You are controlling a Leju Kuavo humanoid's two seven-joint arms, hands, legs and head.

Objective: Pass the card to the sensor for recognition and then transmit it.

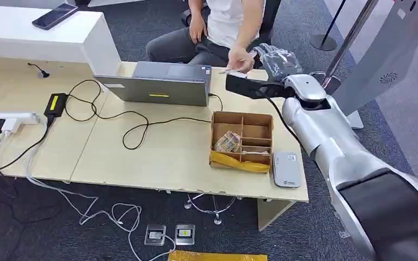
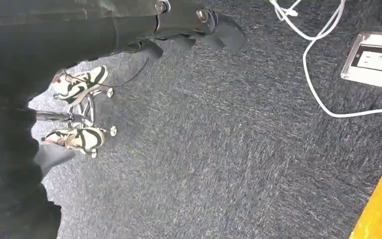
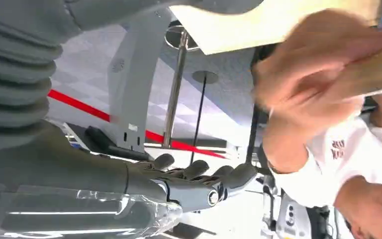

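My right hand (image 1: pixel 275 58), wrapped in clear plastic, is stretched over the far right edge of the table toward a seated person. Its fingers (image 3: pixel 199 178) are spread and hold nothing. The person's hand (image 1: pixel 240 58) is just left of it and seems to pinch a thin pale card (image 1: pixel 229 70); in the right wrist view that hand (image 3: pixel 303 84) is blurred. The white card sensor (image 1: pixel 286 169) lies flat at the table's front right corner. My left hand (image 2: pixel 214 27) hangs over the carpet, its dark fingers loose around nothing.
A cardboard divider box (image 1: pixel 243 116) with small items stands left of the sensor. A grey laptop (image 1: pixel 158 87), black cables and a power strip (image 1: pixel 5 119) lie on the table (image 1: pixel 141 157). A grey stand (image 1: pixel 381 60) rises at the right. Floor sockets (image 1: pixel 168 234) lie below.
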